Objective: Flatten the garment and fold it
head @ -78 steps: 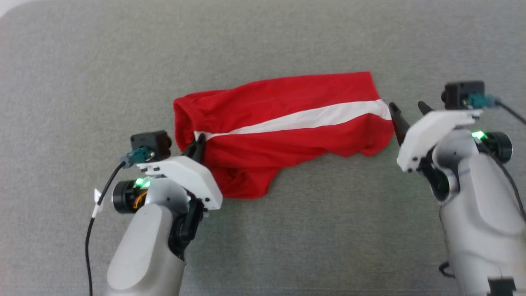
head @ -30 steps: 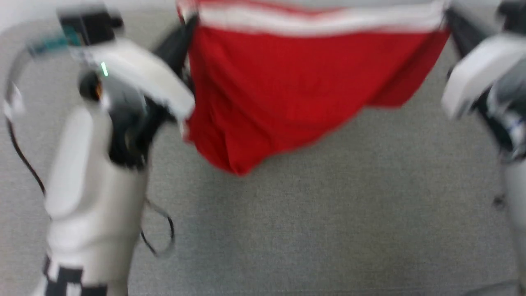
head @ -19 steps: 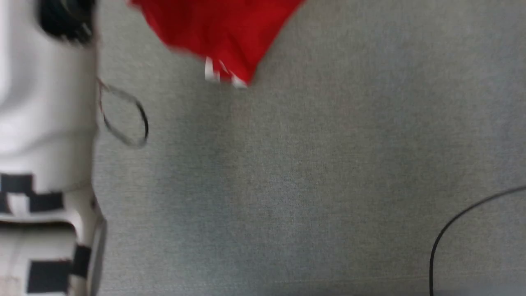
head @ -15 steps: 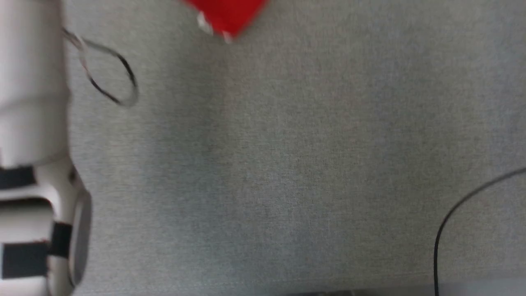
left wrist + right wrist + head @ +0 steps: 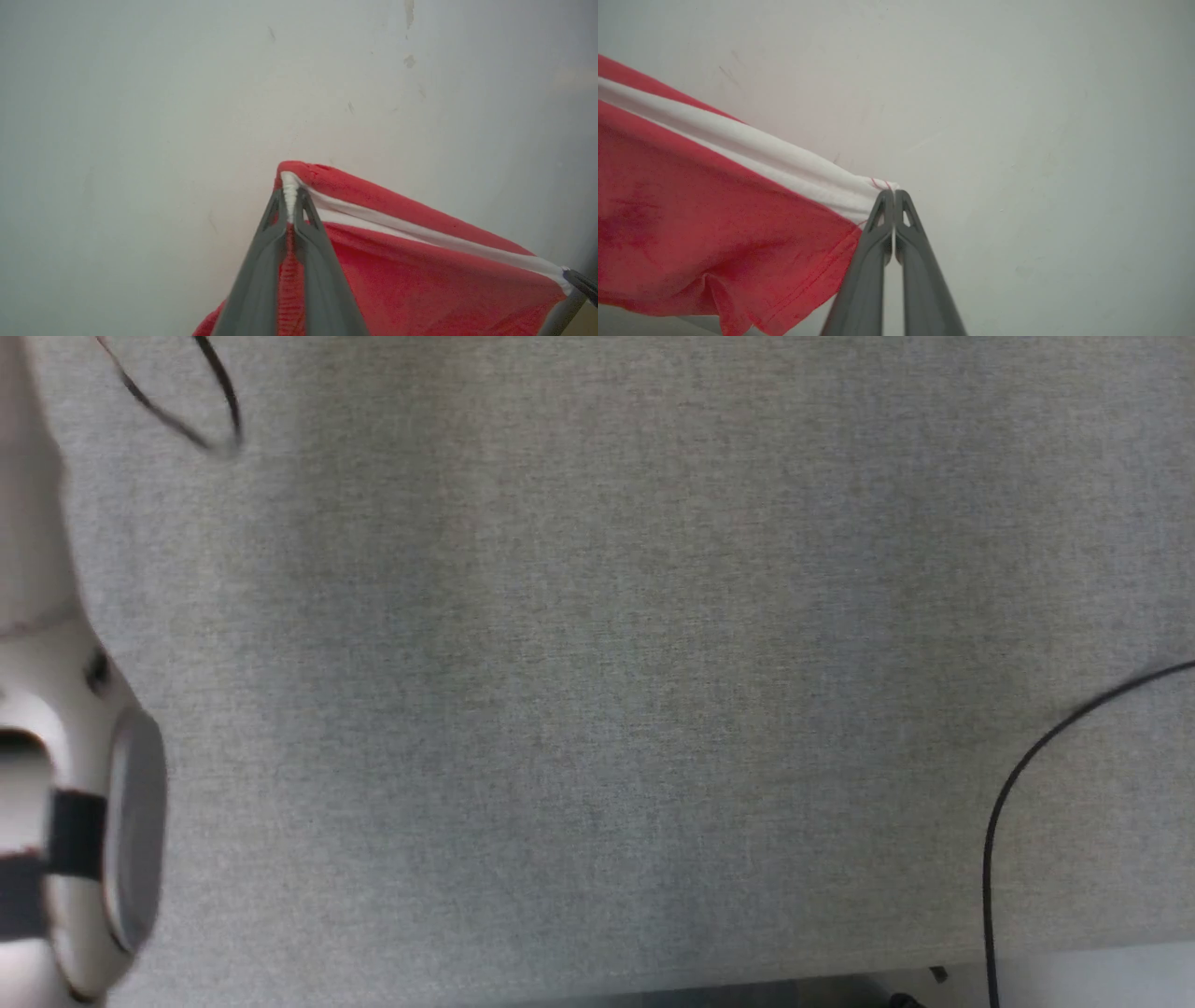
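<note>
Hanging taut before a pale wall (image 5: 140, 93), the garment (image 5: 420, 280) is pinched at both ends of its white band (image 5: 738, 140), left gripper (image 5: 289, 205) clamped on one corner, right gripper (image 5: 893, 198) on the other. Flattening is in hand, I'd say; next it wants lowering evenly onto the grey surface (image 5: 597, 709), stretch kept. No readable writing anywhere.

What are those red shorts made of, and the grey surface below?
Red shorts: looks like soft matte knit cotton or similar, judging by stitched hem and limp folds. Grey surface: seems a matte woven cloth covering, with fine speckled texture.
</note>
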Tool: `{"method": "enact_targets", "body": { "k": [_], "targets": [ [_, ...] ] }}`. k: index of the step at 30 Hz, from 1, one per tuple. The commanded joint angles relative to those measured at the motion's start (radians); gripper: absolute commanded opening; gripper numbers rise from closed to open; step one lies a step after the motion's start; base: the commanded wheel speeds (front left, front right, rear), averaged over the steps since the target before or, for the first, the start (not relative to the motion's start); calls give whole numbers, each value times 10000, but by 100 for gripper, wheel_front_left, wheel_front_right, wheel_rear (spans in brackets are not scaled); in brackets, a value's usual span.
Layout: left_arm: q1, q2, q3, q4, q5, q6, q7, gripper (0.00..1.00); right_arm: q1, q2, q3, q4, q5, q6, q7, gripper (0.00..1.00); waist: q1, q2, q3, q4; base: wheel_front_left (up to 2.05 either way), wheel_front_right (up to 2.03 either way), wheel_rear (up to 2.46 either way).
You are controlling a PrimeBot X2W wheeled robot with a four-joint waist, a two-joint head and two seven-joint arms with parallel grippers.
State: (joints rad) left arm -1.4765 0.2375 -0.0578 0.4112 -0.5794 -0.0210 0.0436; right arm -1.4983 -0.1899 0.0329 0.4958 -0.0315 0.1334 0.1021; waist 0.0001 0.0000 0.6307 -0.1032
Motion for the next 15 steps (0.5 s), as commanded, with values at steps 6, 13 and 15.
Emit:
{"method": "enact_targets", "body": {
  "k": [6, 13, 15],
  "targets": [
    [2405, 30, -627, 685, -105, -589, 260, 0, 2090, -265, 820, 535, 1076, -27, 166, 0, -1, 0, -591, 350, 0, 0, 0],
    [6322, -42, -1536, 506, -592, -942, 934, 0, 5887, -1007, 1712, -358, 3225, -27, 1047, 0, -1, 0, -2062, 627, 0, 0, 0],
    [7512, 14, -1814, 152, -730, -983, 1180, 0, 7135, -1161, 1553, -967, 3767, -27, 1351, 0, -1, 0, -2506, 691, 0, 0, 0]
  ]
}}
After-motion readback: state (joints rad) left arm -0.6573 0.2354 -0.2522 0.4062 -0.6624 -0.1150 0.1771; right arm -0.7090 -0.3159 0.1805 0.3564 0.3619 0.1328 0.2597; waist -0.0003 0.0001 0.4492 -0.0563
